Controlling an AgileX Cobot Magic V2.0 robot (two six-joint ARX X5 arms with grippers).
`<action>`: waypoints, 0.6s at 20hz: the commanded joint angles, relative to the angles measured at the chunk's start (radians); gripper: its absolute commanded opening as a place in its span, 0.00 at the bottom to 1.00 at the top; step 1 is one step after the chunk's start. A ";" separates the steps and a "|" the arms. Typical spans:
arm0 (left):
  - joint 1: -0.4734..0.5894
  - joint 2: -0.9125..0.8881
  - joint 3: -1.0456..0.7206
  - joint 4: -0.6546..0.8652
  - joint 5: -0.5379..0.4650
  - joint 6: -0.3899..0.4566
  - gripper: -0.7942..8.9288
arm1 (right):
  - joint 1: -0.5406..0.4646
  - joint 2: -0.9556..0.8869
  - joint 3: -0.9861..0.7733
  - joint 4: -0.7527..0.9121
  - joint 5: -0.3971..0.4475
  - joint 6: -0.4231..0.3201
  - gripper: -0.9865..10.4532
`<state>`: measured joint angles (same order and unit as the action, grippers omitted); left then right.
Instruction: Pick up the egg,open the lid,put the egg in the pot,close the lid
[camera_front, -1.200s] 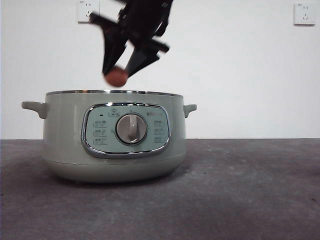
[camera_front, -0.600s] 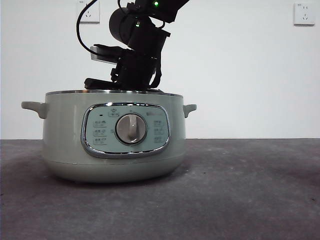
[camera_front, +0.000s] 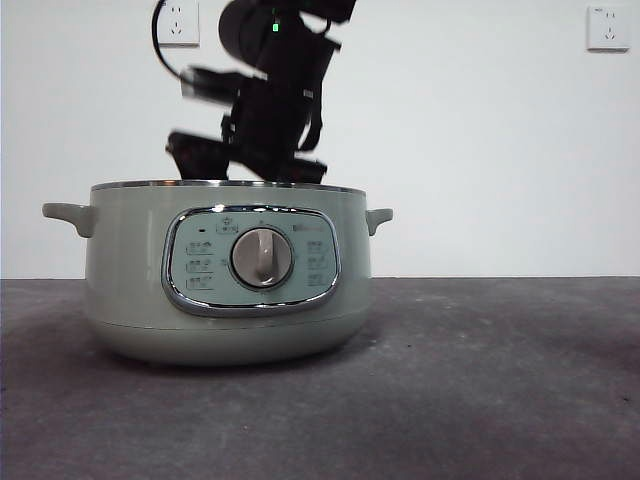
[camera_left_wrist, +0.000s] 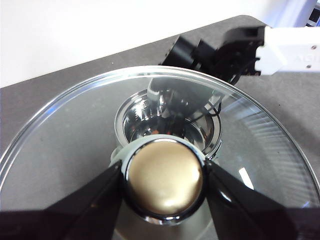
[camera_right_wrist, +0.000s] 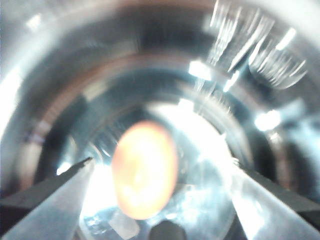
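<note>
The sage-green pot (camera_front: 130, 290) stands on the dark table with no lid on it. My right arm (camera_front: 270, 100) reaches down from above into its open top. In the right wrist view my right gripper (camera_right_wrist: 162, 162) is open inside the shiny steel bowl. The reddish-brown egg (camera_right_wrist: 145, 170) is blurred between the jaws and touches neither. My left gripper (camera_left_wrist: 162, 175) is shut on the knob of the glass lid (camera_left_wrist: 65, 130) and holds it high over the pot (camera_left_wrist: 170, 125), seen through the glass. The lid is out of the front view.
The pot's control panel and silver dial (camera_front: 262, 257) face the front camera. Two wall sockets (camera_front: 608, 27) sit on the white wall behind. The white and black right arm (camera_left_wrist: 240, 47) shows past the lid's rim in the left wrist view.
The right gripper carried the egg from above the rim down into the pot. It has since opened and lifted a little, and the egg is out of its jaws.
</note>
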<state>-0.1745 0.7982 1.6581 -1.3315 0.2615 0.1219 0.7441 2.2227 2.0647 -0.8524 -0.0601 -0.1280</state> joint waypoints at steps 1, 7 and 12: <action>0.003 -0.010 0.006 0.016 0.007 0.002 0.07 | 0.002 -0.058 0.077 -0.061 0.002 0.007 0.47; -0.015 0.002 -0.008 0.047 0.007 0.005 0.07 | -0.076 -0.319 0.121 -0.151 0.046 0.055 0.47; -0.017 0.010 -0.185 0.212 0.100 0.000 0.07 | -0.112 -0.478 0.121 -0.302 0.034 0.030 0.47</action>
<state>-0.1875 0.8131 1.4700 -1.1591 0.3378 0.1223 0.6289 1.7458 2.1841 -1.1584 -0.0250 -0.0917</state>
